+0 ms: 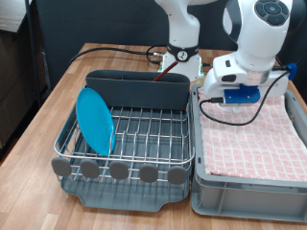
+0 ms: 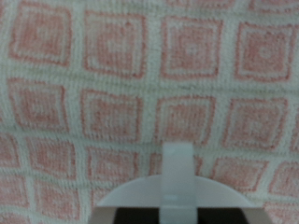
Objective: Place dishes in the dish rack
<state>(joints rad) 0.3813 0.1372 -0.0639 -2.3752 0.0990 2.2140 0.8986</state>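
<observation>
The bright-blue plate (image 1: pixel 95 121) stands on edge in the left side of the silver wire dish rack (image 1: pixel 144 144). My gripper (image 1: pixel 219 96) hangs low over the far end of the pink checked cloth (image 1: pixel 251 139); its fingertips do not show clearly. In the wrist view the cloth (image 2: pixel 140 84) fills the picture, blurred. A white rounded shape with an upright white bar (image 2: pixel 176 182) sits close to the camera; it may be the white mug, but I cannot tell. The wooden spoon's handle sticks up out of the grey utensil bin.
The tall grey utensil bin (image 1: pixel 139 89) runs along the rack's far side. The grey crate (image 1: pixel 245 192) holding the cloth stands on the exterior view's right of the rack. The robot base and cables are behind, on the wooden table (image 1: pixel 58 91).
</observation>
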